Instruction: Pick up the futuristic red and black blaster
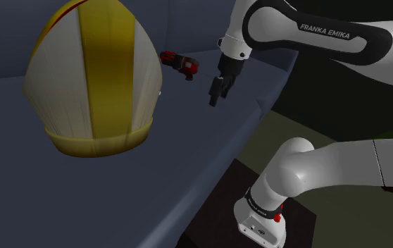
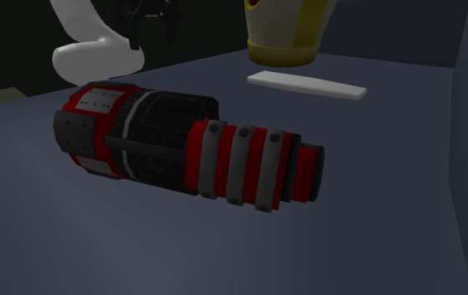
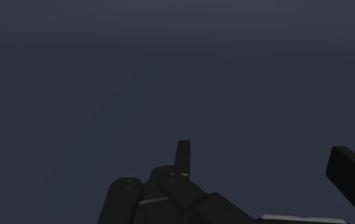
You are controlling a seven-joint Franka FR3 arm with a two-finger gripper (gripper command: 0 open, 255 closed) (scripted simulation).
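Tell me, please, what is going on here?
A white Franka arm with a black two-finger gripper is set to pick up the red and black cylindrical blaster, which lies on its side on a dark blue-grey cushioned surface. The gripper hangs open beside the blaster, apart from it and holding nothing. A large white and yellow helmet-shaped object and a flat white bar rest nearby.

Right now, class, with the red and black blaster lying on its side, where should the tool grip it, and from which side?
Probably the black ribbed middle of the red and black blaster, from above, the black two-finger tool closing across its long axis. It lies on its side on the dark blue-grey surface, so both flanks are exposed, and the middle should balance.
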